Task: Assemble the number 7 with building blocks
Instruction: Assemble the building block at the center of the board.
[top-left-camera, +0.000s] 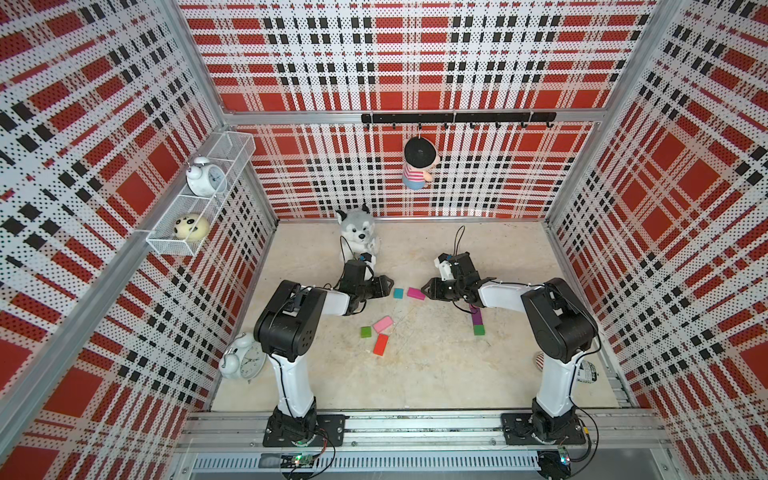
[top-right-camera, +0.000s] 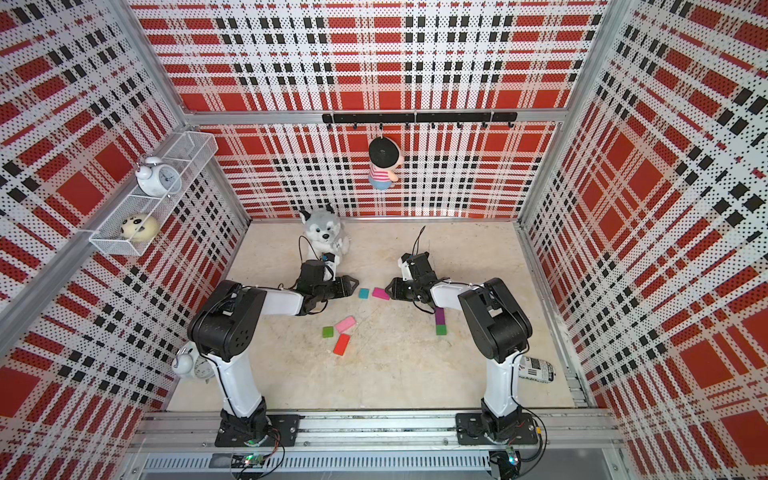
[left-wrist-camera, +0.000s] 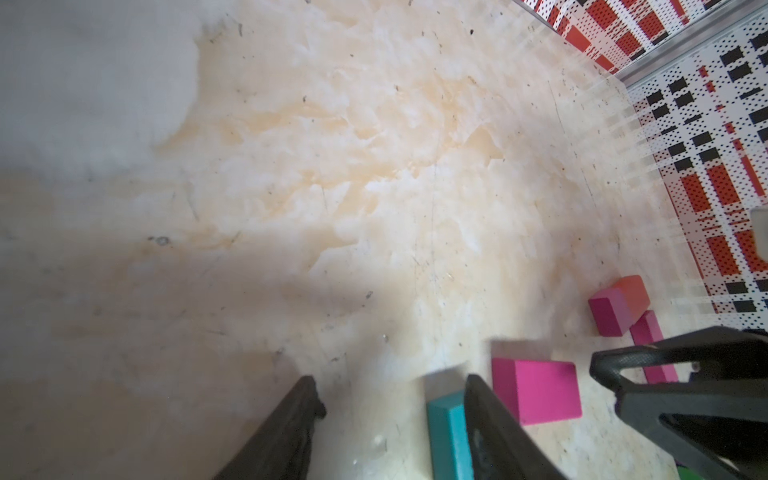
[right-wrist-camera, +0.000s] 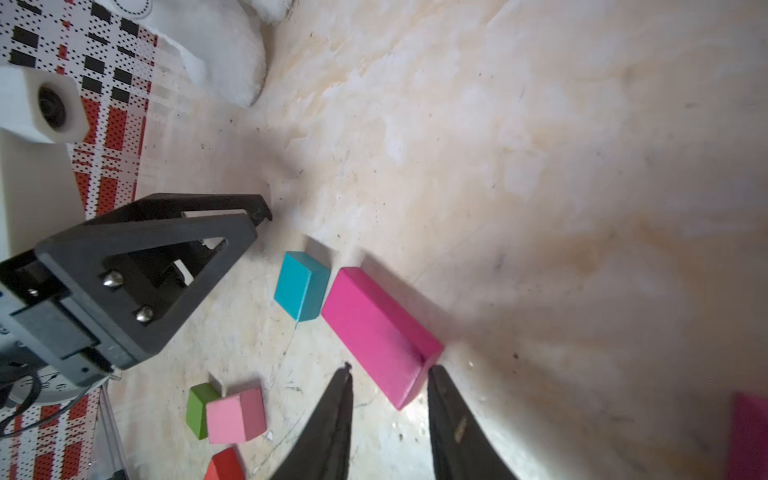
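Jaws of right gripper part open at end of magenta block, which lies flat on floor just beside teal block. Left gripper jaws apart, holding nothing, tips beside teal block. Pink block, green square, red block loose nearby; purple block off to right. Dog behind left gripper. Wall basket holds clock, round toy.
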